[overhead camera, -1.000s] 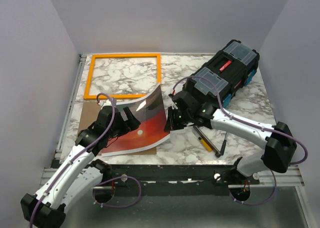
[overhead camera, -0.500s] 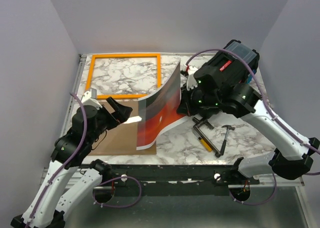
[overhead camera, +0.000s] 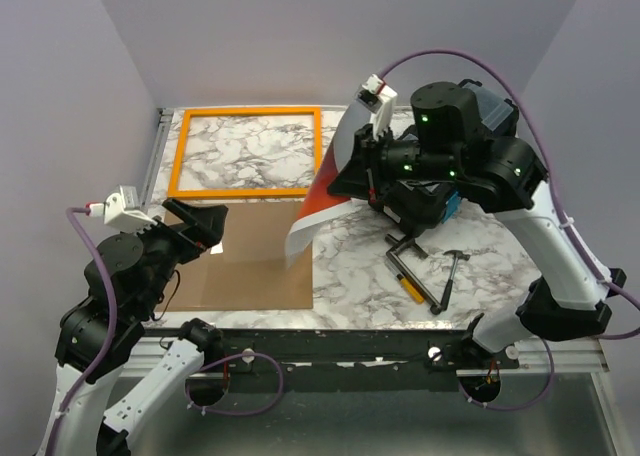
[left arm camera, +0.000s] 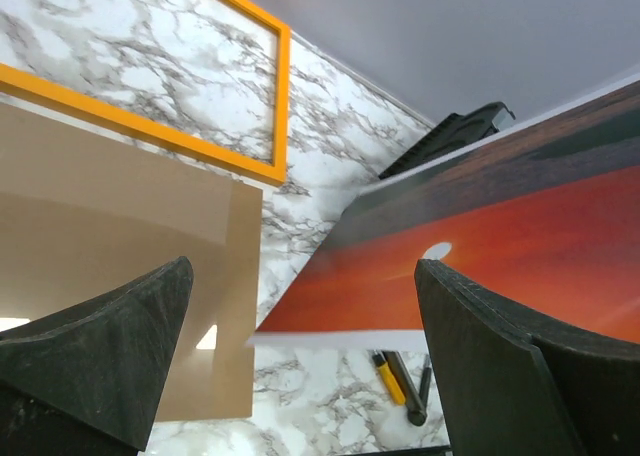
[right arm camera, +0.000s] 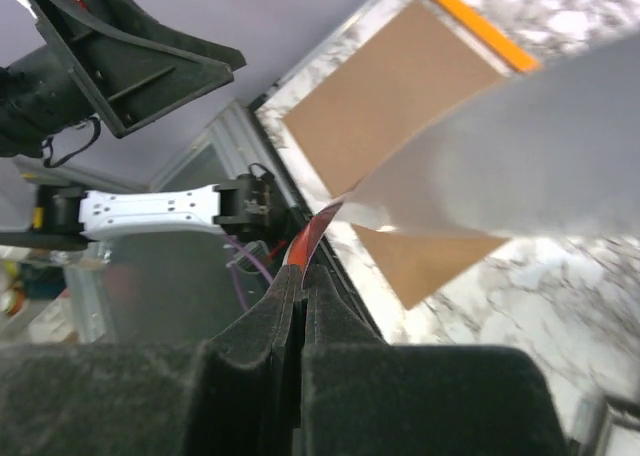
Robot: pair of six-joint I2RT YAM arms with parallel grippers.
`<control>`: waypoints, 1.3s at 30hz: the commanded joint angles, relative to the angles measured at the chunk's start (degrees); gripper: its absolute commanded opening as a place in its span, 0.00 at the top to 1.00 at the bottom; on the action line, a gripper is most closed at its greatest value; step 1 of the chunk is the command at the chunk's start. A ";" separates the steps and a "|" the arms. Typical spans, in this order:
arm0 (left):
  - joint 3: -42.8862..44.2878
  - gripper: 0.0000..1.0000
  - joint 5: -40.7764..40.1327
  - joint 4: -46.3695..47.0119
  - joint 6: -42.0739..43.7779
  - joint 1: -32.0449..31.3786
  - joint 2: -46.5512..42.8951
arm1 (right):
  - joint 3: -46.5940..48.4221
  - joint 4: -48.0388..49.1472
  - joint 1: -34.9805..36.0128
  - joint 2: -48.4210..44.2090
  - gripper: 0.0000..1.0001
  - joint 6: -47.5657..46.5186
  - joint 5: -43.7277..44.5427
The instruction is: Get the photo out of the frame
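Observation:
The photo (overhead camera: 315, 201), a bendy sunset sheet with a white back, hangs curled in the air above the table's middle. My right gripper (overhead camera: 342, 174) is shut on its edge; in the right wrist view the closed gripper (right arm camera: 303, 276) pinches a red corner of the photo (right arm camera: 530, 166). The orange frame (overhead camera: 250, 190) lies flat at the back left, showing only marble inside it. My left gripper (overhead camera: 205, 228) is raised over the front left, open and holding nothing. In the left wrist view the left gripper (left arm camera: 300, 376) looks at the photo (left arm camera: 500, 236) and frame (left arm camera: 280, 96).
A brown backing board (overhead camera: 250, 266) lies flat in front of the frame. A black toolbox (overhead camera: 490, 101) sits at the back right, mostly behind my right arm. A yellow-handled tool (overhead camera: 410, 286) and dark hand tools (overhead camera: 445, 276) lie at the front right.
My right gripper has lifted the photo up and toward the back right, off the brown board. My left arm has drawn back to the left and risen, still open.

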 commanded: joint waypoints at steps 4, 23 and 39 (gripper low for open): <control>8.61 0.03 -10.54 -6.96 5.64 0.26 -3.08 | 0.20 16.19 0.23 8.59 1.00 5.91 -12.84; 24.19 0.03 -19.45 -8.20 14.29 0.18 -8.69 | -9.60 63.68 3.58 13.66 1.00 29.03 -15.80; 13.61 0.04 -13.54 -7.96 7.88 -0.02 -9.03 | -74.93 99.64 3.67 9.70 1.00 42.28 -3.65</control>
